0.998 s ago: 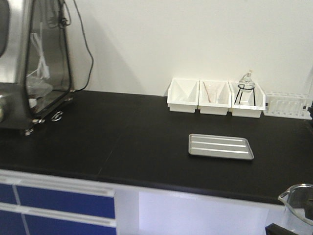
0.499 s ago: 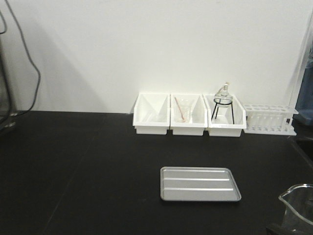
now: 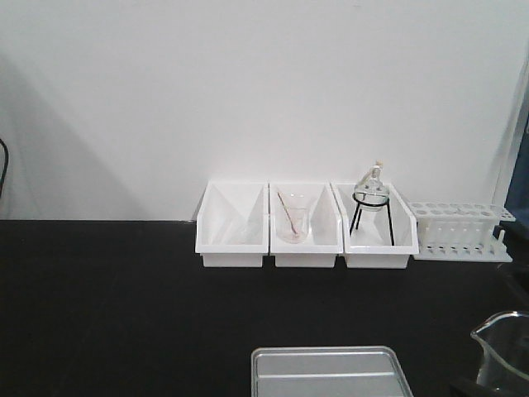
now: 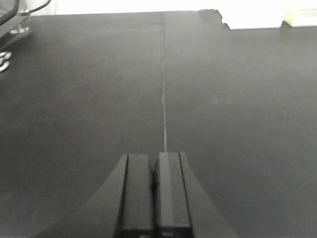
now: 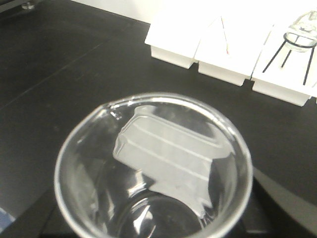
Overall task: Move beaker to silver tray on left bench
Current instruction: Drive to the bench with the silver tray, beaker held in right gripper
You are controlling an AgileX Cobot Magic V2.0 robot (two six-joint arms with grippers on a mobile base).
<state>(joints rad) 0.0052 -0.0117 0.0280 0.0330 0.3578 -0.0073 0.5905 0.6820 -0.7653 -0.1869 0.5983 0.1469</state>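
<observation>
left gripper (image 4: 154, 166) closed over surface (image 4: 233, 99) | right gripper (image 5: 154, 220) holds beaker (image 5: 148, 163) | front view: tray (image 3: 326, 374) at 6 o'clock, beaker at 5 o'clock

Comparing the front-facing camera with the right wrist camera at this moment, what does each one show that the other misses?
Only the front-facing view shows the white test-tube rack, at the right end of the row.

Only the right wrist view shows the beaker from above, with its whole rim and inside. The front view catches just an edge of it.

Both views show the beaker, the silver tray (seen through the glass at the wrist), the three white bins, the flask on its black stand, and the black bench.
</observation>
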